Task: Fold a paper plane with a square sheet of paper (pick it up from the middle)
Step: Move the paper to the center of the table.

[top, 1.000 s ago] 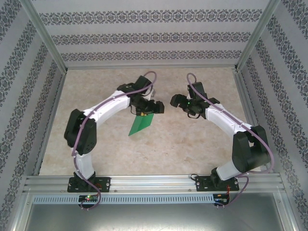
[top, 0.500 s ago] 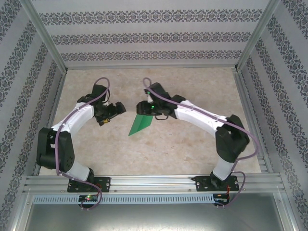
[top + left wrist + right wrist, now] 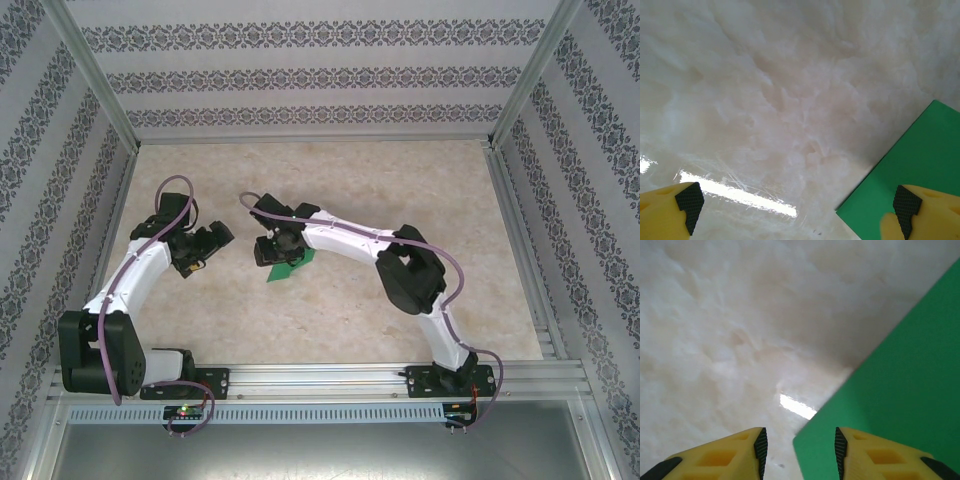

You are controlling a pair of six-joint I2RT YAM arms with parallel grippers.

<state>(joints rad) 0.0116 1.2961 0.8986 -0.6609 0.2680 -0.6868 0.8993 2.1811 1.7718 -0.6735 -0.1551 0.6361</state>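
We find the right gripper [image 3: 800, 450] with its jaws part-way apart and nothing clamped between them. One finger hangs over the square sheet of paper [image 3: 900, 390], and a corner of the sheet lies below the gap. The sheet rests on the marble-patterned table [image 3: 420, 180], left of centre. The left gripper [image 3: 795, 215] stands spread wide and empty, near the sheet's left side.

Tabletop [image 3: 330, 310] is a pale marble-look slab, pretty glossy, with a bright glare streak [image 3: 740, 192] in the left wrist view. Striped floral wallpaper [image 3: 310, 75] on three sides, aluminium posts [image 3: 90, 75] in the back corners, a metal rail [image 3: 320, 378] along the near edge, and below that probably a slotted cable duct [image 3: 320, 412].
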